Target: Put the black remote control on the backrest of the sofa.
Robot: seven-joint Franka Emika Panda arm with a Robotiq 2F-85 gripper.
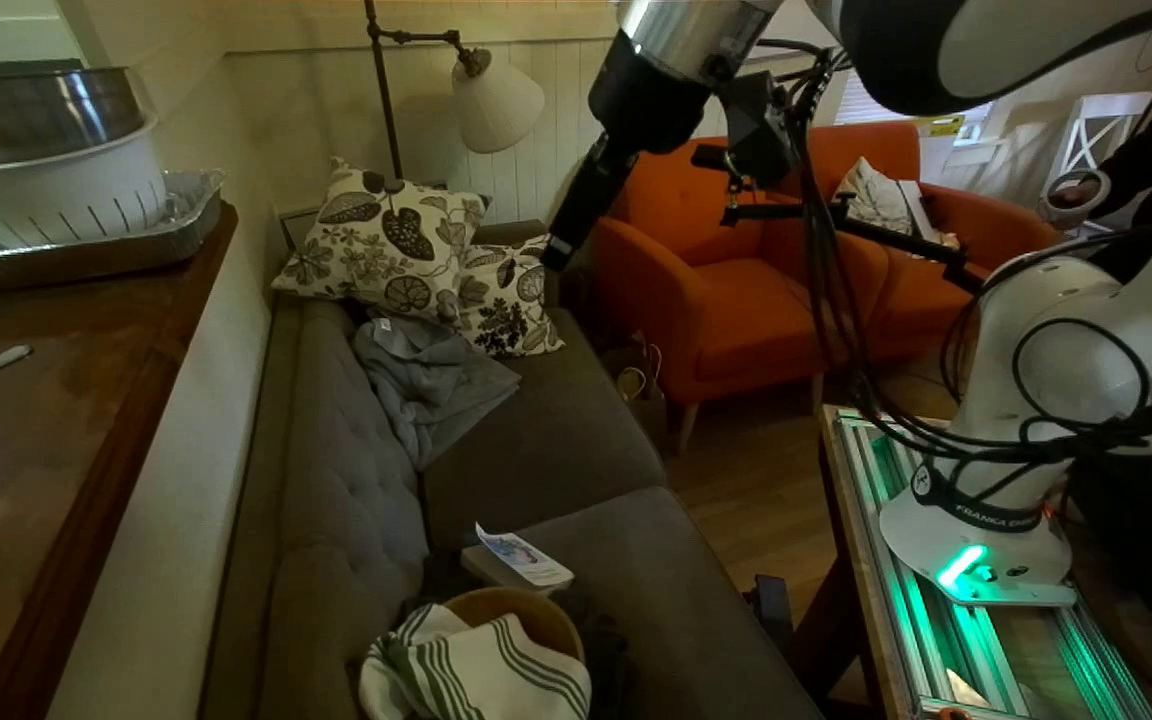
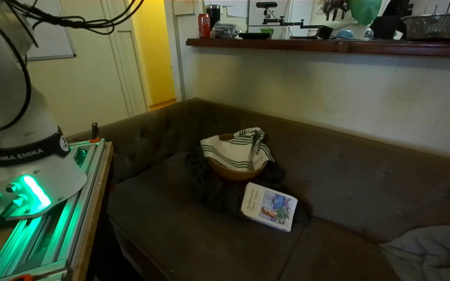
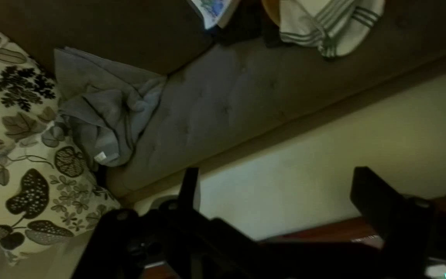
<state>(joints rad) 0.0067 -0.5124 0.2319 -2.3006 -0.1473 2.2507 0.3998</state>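
Note:
The long grey-brown sofa (image 1: 556,440) shows in both exterior views (image 2: 193,238) and in the wrist view (image 3: 130,27). Its broad tufted backrest (image 1: 336,470) runs along the wall, and no remote shows on it. The black remote control is hidden or out of view in all views. My gripper (image 1: 558,252) hangs high above the sofa's far end, near the patterned cushions. In the wrist view the gripper (image 3: 277,169) has its two dark fingers wide apart, with nothing between them but the pale wall behind. The backrest (image 3: 215,116) lies beyond the fingertips there.
Patterned cushions (image 1: 386,240) and a grey blanket (image 1: 431,380) lie at the far end. A book (image 2: 270,207) and a wooden bowl (image 2: 233,173) with a striped towel sit on the seat. A lamp (image 1: 501,100), orange armchair (image 1: 736,290) and wooden counter (image 1: 86,400) stand around.

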